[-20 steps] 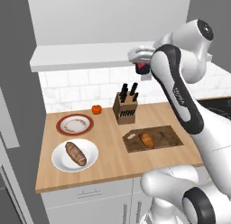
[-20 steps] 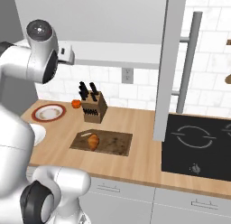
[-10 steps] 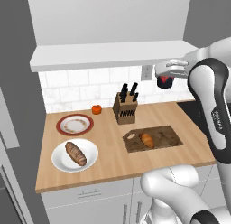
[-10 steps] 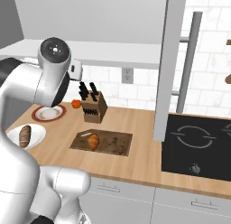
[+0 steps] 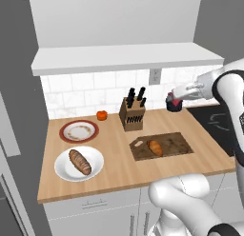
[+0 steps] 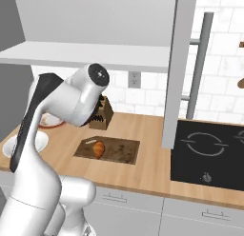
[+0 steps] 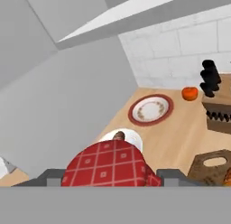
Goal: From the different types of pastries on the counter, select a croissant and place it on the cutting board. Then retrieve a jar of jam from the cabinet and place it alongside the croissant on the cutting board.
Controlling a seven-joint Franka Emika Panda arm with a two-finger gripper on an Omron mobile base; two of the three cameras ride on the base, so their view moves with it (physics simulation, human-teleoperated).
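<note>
Jam jar in hand, heading for the board

The gripper (image 5: 177,100) is clamped on the jar of jam (image 5: 174,104), held in the air between 12 and 1 o'clock from the cutting board (image 5: 176,145), just below the cabinet (image 5: 128,56) ledge. The croissant (image 5: 155,147) already lies near the board's handle end. Best to lower the jar upright onto the bare wood at 3 o'clock of the croissant, then release only once it rests flat.

In the hand view the jar of jam (image 7: 108,166) between the tool's (image 7: 108,180) tips is cut off at the bottom. It hides most of the loaf (image 7: 119,136) and plate (image 7: 131,138) beyond. The cutting board (image 7: 212,166) to the tool's right runs off the edge.
</note>
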